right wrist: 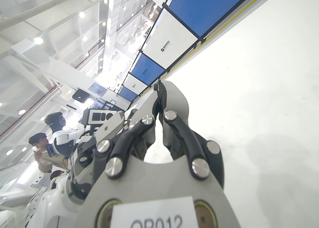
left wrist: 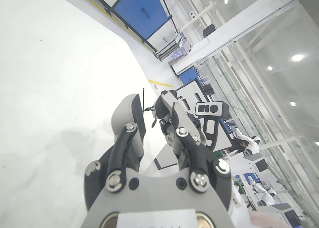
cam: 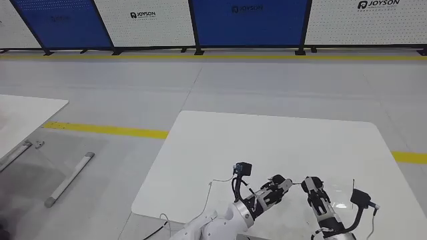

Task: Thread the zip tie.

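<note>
A thin black zip tie (left wrist: 143, 99) stretches roughly level over the white table (cam: 280, 140), pinched at one end by my right gripper (left wrist: 155, 108). In the right wrist view that gripper (right wrist: 159, 90) is shut, and a small black piece of the tie (right wrist: 157, 87) pokes out at the fingertips. My left gripper (left wrist: 155, 112) is partly open, its two fingers (left wrist: 135, 114) a little apart with nothing between them, and it faces the right gripper from a short distance. From above, the left gripper (cam: 285, 183) and the right gripper (cam: 309, 185) sit close together near the table's front edge.
A thin white cable (cam: 215, 183) lies on the table beside the left arm. The table stretches bare beyond the grippers to its far edge. Blue and white panels (cam: 250, 7) stand behind a yellow floor line.
</note>
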{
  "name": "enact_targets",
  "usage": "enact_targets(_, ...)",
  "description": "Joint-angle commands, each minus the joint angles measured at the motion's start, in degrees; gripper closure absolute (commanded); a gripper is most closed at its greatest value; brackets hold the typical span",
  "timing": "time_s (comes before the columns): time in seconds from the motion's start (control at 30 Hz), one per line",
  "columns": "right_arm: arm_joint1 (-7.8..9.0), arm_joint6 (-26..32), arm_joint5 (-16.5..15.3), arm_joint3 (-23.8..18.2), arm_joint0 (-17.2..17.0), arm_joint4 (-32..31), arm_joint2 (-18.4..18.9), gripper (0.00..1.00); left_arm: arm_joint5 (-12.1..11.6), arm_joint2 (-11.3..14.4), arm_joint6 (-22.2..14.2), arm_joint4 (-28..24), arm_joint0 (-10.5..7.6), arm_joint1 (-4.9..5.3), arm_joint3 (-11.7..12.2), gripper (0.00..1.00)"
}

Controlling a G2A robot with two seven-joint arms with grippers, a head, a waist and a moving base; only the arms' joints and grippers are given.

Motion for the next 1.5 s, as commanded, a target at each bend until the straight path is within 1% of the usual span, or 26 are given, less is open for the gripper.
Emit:
enact_targets(0.0,-0.03,-0.09,-0.03,0.01,0.00,-0.01,0.01,1.00,-0.05,-0.11,-0.01,0.01,0.10,0.03,-0.06,1.00)
enact_targets(0.37,-0.16,0.41,-0.34,0.09,-0.06,0.25,0.10,1.00,-0.23,-0.05,-0.29,0.07,0.18,0.03,0.00,1.00)
enact_targets(0.4,-0.15,0.68,-0.43,0.08,-0.07,0.37,0.12,0.96,-0.23,-0.03,-0.28,0.02,0.19,0.02,-0.01,1.00)
enact_targets(0.47,-0.14,1.04,-0.49,0.05,-0.08,0.42,0.28,0.24,-0.19,0.00,-0.20,-0.13,0.23,0.00,-0.02,1.00)
enact_targets(0.5,-0.14,1.20,-0.62,0.01,-0.08,0.49,0.29,0.00,-0.15,0.01,-0.10,-0.26,0.26,-0.02,-0.03,1.00)
enact_targets(0.63,-0.14,1.50,-2.06,0.10,-0.14,1.09,0.45,0.00,0.51,0.02,0.67,-1.19,0.34,-0.16,-0.07,1.00)
enact_targets(0.77,-0.14,1.52,-3.15,0.04,-0.30,1.29,0.60,0.00,1.46,-0.04,1.37,-3.20,0.21,-0.40,-0.47,1.00)
enact_targets(0.9,-0.07,1.57,-6.39,-0.19,-1.31,4.04,1.57,0.00,1.05,-0.56,1.83,-7.04,0.42,-0.61,-1.36,1.00)
enact_targets(0.97,0.01,2.42,-7.52,-0.11,-1.82,5.82,2.17,0.00,0.98,-0.65,1.74,-7.12,0.50,-0.59,-1.39,1.00)
enact_targets(1.03,0.01,2.42,-7.52,-0.11,-1.82,5.82,2.17,0.00,0.27,-0.70,-0.37,-8.94,0.46,-0.55,-1.55,1.00)
enact_targets(1.07,0.01,2.42,-7.52,-0.11,-1.82,5.82,2.17,0.00,0.16,-0.75,-0.67,-9.09,0.45,-0.54,-1.57,1.00)
enact_targets(1.3,0.01,2.42,-7.52,-0.11,-1.82,5.82,2.17,0.00,0.16,-0.75,-0.67,-9.09,0.45,-0.54,-1.57,1.00)
enact_targets(1.4,-0.01,1.88,-6.98,-0.33,-1.41,4.13,2.19,0.00,1.21,-0.86,0.77,-10.28,0.82,-0.68,-2.12,1.00)
enact_targets(1.47,0.09,0.87,-7.39,-0.71,-1.30,0.65,2.81,0.00,1.82,-1.28,2.11,-12.11,1.14,-0.81,-2.61,1.00)
